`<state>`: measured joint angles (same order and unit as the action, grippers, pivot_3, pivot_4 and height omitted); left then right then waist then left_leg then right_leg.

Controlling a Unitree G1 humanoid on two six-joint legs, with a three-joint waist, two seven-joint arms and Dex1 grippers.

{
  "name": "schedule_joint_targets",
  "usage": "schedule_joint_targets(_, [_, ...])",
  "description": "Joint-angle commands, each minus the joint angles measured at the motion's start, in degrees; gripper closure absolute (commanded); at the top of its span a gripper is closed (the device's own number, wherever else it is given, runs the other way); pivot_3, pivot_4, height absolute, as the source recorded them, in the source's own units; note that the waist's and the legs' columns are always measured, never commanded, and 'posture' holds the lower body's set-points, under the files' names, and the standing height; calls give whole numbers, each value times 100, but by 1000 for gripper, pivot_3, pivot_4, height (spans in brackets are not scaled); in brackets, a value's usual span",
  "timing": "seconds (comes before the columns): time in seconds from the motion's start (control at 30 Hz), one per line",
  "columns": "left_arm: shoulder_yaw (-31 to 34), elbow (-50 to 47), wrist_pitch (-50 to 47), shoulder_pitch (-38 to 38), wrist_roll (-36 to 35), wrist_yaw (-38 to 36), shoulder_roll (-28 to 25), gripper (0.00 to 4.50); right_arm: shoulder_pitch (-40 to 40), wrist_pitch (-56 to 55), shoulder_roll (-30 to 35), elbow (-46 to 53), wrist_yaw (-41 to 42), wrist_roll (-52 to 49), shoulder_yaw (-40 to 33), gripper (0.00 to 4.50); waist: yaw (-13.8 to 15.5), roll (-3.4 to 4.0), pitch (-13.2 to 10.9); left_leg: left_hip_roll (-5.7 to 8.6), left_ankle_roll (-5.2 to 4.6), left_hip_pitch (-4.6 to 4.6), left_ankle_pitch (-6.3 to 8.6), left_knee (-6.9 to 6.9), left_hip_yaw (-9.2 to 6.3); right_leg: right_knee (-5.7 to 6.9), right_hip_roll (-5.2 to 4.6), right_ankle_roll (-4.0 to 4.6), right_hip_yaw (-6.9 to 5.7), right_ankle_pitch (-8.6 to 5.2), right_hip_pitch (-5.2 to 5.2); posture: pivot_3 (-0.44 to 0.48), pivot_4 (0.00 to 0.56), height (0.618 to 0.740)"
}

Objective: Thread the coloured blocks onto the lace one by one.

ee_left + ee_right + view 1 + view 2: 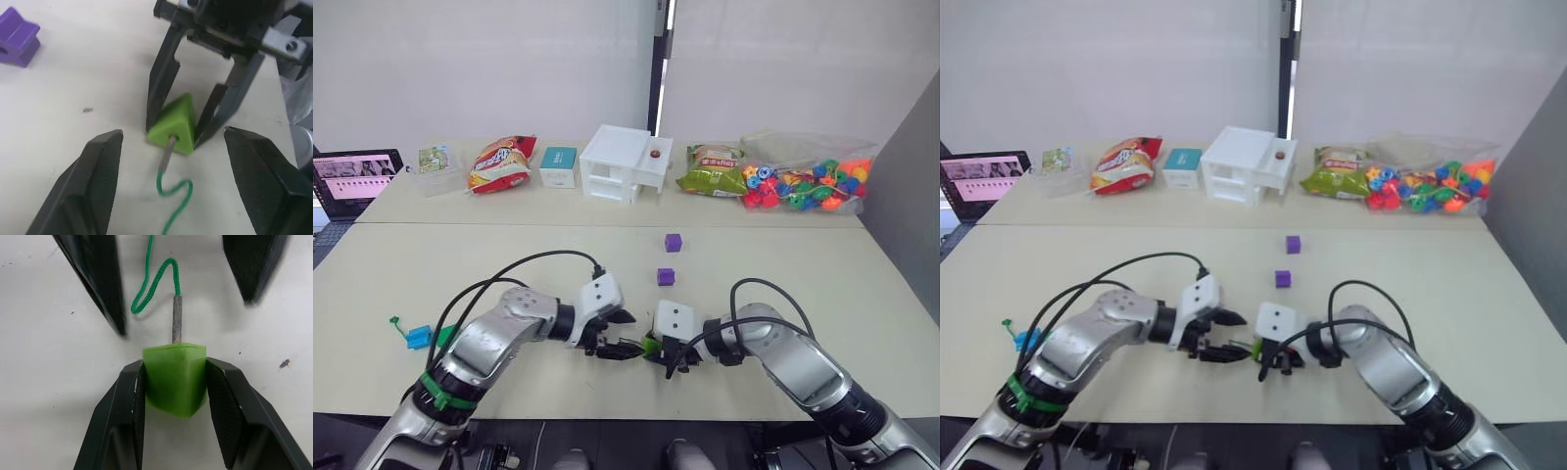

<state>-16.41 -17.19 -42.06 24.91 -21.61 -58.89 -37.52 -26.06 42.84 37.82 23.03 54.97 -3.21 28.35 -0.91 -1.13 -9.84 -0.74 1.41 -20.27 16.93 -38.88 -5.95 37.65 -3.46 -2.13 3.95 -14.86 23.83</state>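
The right gripper (174,382) is pinching a light green block (174,378) between its two black fingers at the near middle of the table (822,284), with the block sitting on the tabletop and a finger pressing against each of its sides. The stiff pale tip (176,319) of the green lace (172,199) is sitting in the hole on the block's left-facing side, and the cord behind the tip is curling in a small loop on the table. The left gripper (172,152) is facing the right one from just beside it, its jaws standing wide apart on either side of the lace and touching neither the cord nor the block. Two purple blocks are lying farther back near the centre of the table, one (666,277) just beyond the grippers and the other (673,241) a little farther still, apart from each other. At the near left edge, well apart from the grippers, a blue block (418,337) is lying with a bit of green cord beside it. Along the far side of the table, a red snack bag (501,163), a small teal box (558,166), a small white drawer unit (624,163), a green snack bag (713,170) and a clear bag of multicoloured beads (806,183) are standing in a row, and a laptop (354,178) is sitting at the far left.
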Motion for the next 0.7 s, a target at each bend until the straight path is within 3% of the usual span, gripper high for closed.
schedule_joint_targets(0.03, [458,-10,439,-276,-85,-10,-99,1231,157,102,254,-186,100,67,91,3188,10,0,0,0,0,0,0,0,0,-3,0,0,0,0,-1,0,150,740])
schedule_joint_targets(0.27, [440,66,923,-504,148,-51,-141,1231,127,95,316,-182,147,35,63,3188,23,0,0,1,0,-1,0,0,0,-10,-2,0,-2,0,-6,0,150,740])
schedule_joint_targets(0.37, [78,87,1341,-702,432,-44,-25,1231,76,115,311,-196,166,48,78,3188,12,1,1,0,0,1,0,0,1,-10,-2,0,-1,0,-6,0,150,740])
schedule_joint_targets(0.7, [-176,366,1359,-632,657,123,309,1231,125,199,343,-99,148,27,64,3188,17,0,1,0,0,0,0,0,1,-10,-1,0,-1,0,-6,0,150,740])
